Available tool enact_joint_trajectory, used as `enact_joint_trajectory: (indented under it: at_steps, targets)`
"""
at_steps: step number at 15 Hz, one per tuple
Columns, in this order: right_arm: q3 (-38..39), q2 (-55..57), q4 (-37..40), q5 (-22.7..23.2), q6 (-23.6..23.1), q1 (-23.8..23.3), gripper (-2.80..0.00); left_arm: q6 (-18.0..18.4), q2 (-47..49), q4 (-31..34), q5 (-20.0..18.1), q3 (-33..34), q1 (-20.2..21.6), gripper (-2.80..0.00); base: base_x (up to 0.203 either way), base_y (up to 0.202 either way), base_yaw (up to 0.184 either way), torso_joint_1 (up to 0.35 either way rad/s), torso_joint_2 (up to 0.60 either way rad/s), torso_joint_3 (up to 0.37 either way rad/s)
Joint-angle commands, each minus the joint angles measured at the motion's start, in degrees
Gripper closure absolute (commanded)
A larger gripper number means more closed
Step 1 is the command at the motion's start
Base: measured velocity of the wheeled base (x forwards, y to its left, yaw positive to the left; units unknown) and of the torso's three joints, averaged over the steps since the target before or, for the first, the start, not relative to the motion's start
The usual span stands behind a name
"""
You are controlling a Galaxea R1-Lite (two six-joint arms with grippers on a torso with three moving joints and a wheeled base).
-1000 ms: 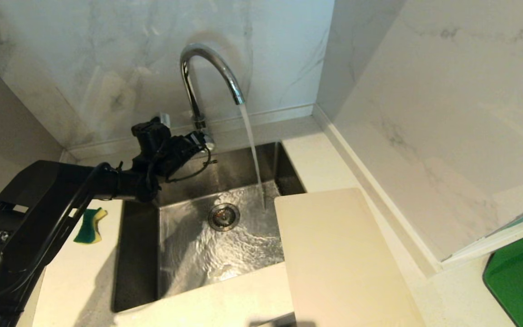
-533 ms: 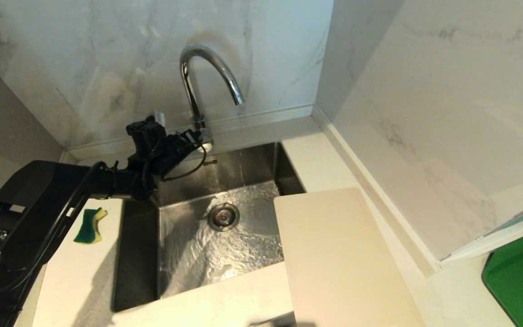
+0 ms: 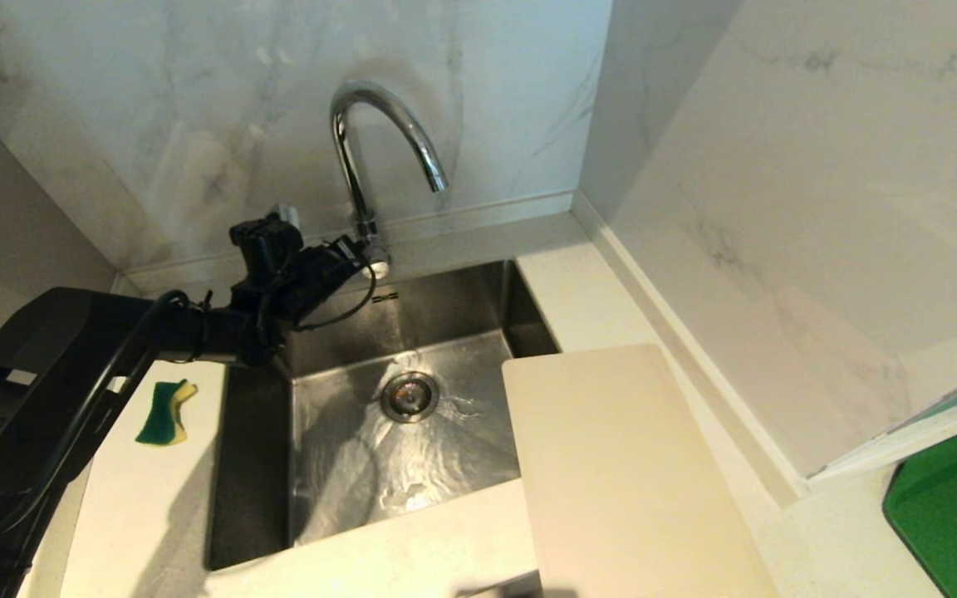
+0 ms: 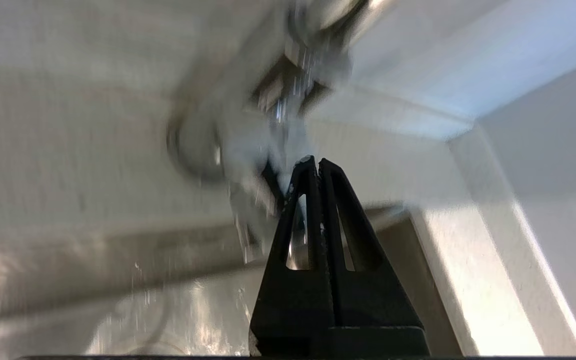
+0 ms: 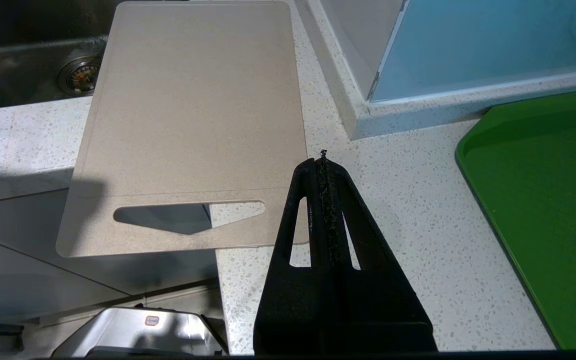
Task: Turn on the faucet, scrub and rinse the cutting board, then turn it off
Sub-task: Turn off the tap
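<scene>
The chrome faucet (image 3: 379, 124) arches over the sink, and no water runs from its spout. My left gripper (image 3: 365, 256) is shut and empty, its tips right at the faucet's base by the lever. In the left wrist view the gripper (image 4: 313, 161) points at the blurred faucet base (image 4: 248, 145). The cream cutting board (image 3: 620, 473) lies flat on the counter to the right of the sink, one end over the basin. My right gripper (image 5: 323, 159) is shut and empty, held above the counter beside the cutting board (image 5: 193, 110) near its slot handle.
A green and yellow sponge (image 3: 164, 411) lies on the counter left of the steel sink (image 3: 445, 299), whose wet floor drains at the strainer (image 3: 409, 396). A green board (image 3: 956, 507) sits at far right. Marble walls close the back and right.
The stream from the spout has stopped and the water in the basin is draining away. My left gripper has shifted slightly left at the faucet's base.
</scene>
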Motion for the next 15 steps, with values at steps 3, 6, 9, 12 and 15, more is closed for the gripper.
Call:
enact_joint_trajectory:
  at_steps: [3,6,9,12,15]
  targets:
    - [0.0,0.1,0.0,0.0,0.0,0.0,0.00,-0.9,-5.5,-0.6,0.0,6.9,-4.4,0.00,0.000,0.000,0.000,0.000,0.00,0.000]
    - [0.0,0.1,-0.1,0.0,0.0,0.0,0.00,-1.0,-11.2,1.9,0.2,9.3,-4.7,0.00,0.000,0.000,0.000,0.000,0.00,0.000]
    - [0.0,0.1,-0.1,0.0,0.0,0.0,0.00,0.8,-17.9,7.7,-0.1,11.8,-2.0,0.00,0.000,0.000,0.000,0.000,0.00,0.000]
    - [0.0,0.1,-0.1,0.0,0.0,0.0,0.00,8.6,-24.3,9.5,-0.3,16.8,2.3,0.00,0.000,0.000,0.000,0.000,0.00,0.000]
    - [0.0,0.1,-0.1,0.0,0.0,0.0,0.00,13.7,-30.9,11.1,-0.4,21.7,7.0,0.00,0.000,0.000,0.000,0.000,0.00,0.000]
